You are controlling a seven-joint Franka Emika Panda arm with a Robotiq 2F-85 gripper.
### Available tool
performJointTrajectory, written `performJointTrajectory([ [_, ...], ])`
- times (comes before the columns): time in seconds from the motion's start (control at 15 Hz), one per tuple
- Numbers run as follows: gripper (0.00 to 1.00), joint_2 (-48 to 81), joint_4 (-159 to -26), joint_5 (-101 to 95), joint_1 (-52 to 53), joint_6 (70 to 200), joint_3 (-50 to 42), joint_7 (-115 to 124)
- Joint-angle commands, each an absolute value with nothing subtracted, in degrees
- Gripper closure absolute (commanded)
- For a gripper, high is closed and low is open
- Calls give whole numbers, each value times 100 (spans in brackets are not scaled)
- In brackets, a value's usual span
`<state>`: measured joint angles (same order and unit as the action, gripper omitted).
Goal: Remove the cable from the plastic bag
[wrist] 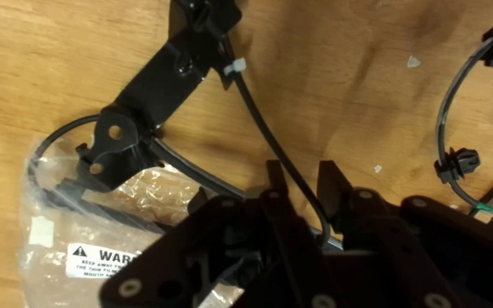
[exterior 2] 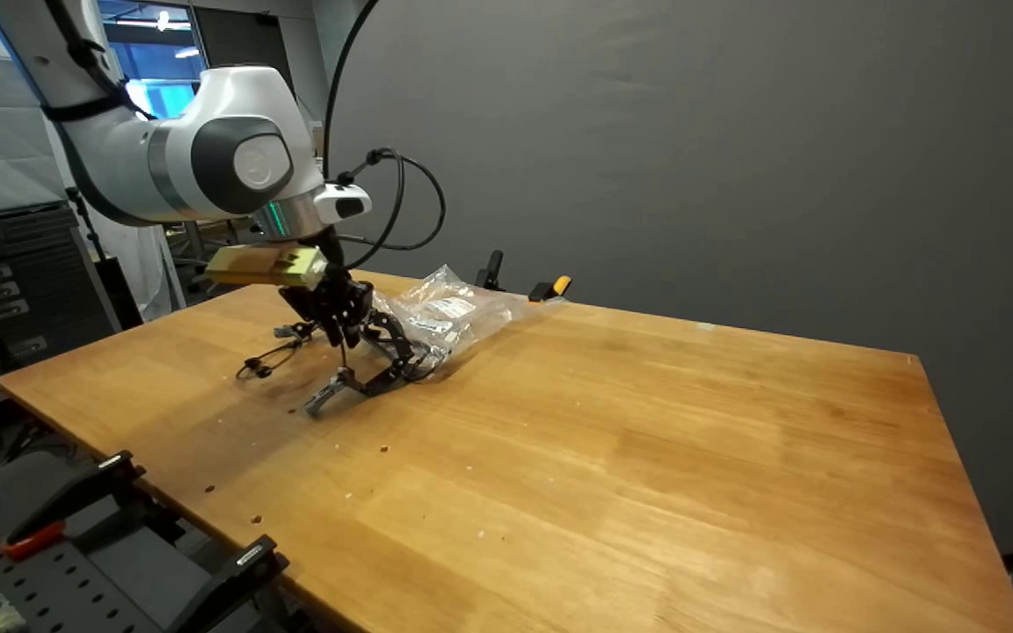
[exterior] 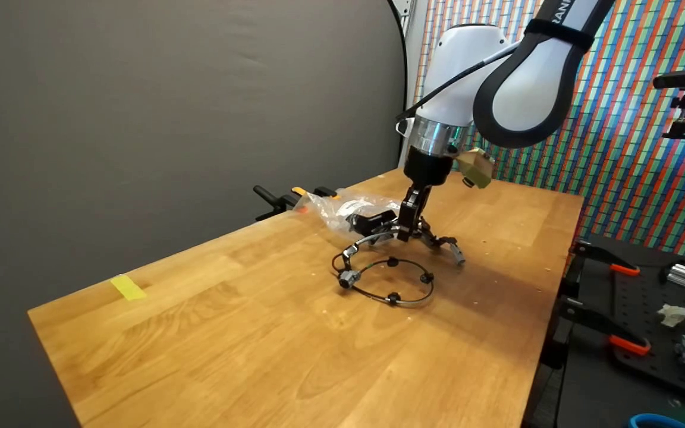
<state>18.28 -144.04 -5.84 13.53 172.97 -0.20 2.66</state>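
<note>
Spread fingers (wrist: pixel 333 184) straddle the cable (wrist: pixel 268 132); best to close squarely, then draw it gently clear of the bag (wrist: pixel 45 278).

Table (exterior: pixel 229 356): topped with warm brown wood; the grain is broken into lighter and darker patches.
Spots (exterior 2: pixel 256 519): small, dark; a few are seen near an edge in an exterior view.
Bag (exterior 2: pixel 458 330): clear, crumpled, spread by an edge; a white label (wrist: pixel 96 261) is borne on it.
Cable (wrist: pixel 272 143): laid partly on the wood; a stretch is overlapped by the bag, though whether it is held inside cannot be told.
Loop (exterior: pixel 393 299): rested on the wood, fitted with black clips (exterior: pixel 392 261); a grey connector (exterior: pixel 348 279) is seen at its side.
Tape (exterior: pixel 128 287): yellow, laid flat at an edge, well apart from the bag.
Flakes (wrist: pixel 413 62): pale, scattered near the cable.
</note>
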Motion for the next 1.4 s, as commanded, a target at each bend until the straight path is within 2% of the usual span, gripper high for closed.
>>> performJointTrajectory([
  [0.0,100,1575,-14428,-790,1469,17225,-159,371],
  [0.6,99,290,-14863,-2129,1404,15597,-490,1184],
  [1.13,99,-720,-14859,-2581,769,13643,52,1656],
  [1.33,99,-906,-14880,-2681,562,13616,176,1825],
])
